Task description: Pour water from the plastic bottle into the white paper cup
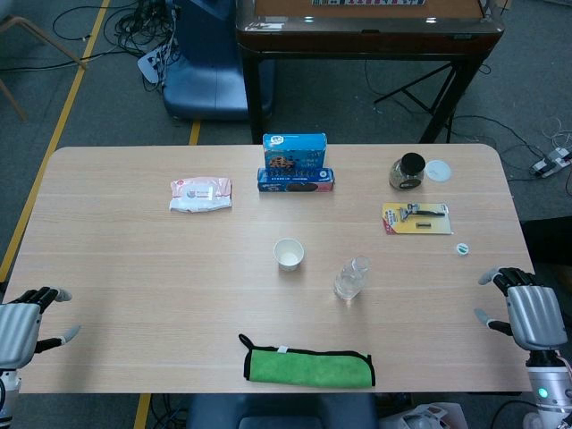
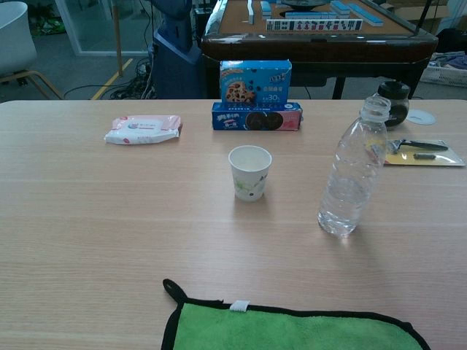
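A clear plastic bottle stands upright and uncapped near the table's middle, with a little water in its lower part. The white paper cup stands upright to the bottle's left, a short gap between them. My left hand hovers over the table's near left edge, fingers apart and holding nothing. My right hand hovers over the near right edge, also spread and holding nothing. Both hands are far from the bottle and cup and show only in the head view.
A green cloth lies at the front edge. Cookie boxes, a pink wipes pack, a dark jar, a white lid, a razor card and the bottle cap sit further back.
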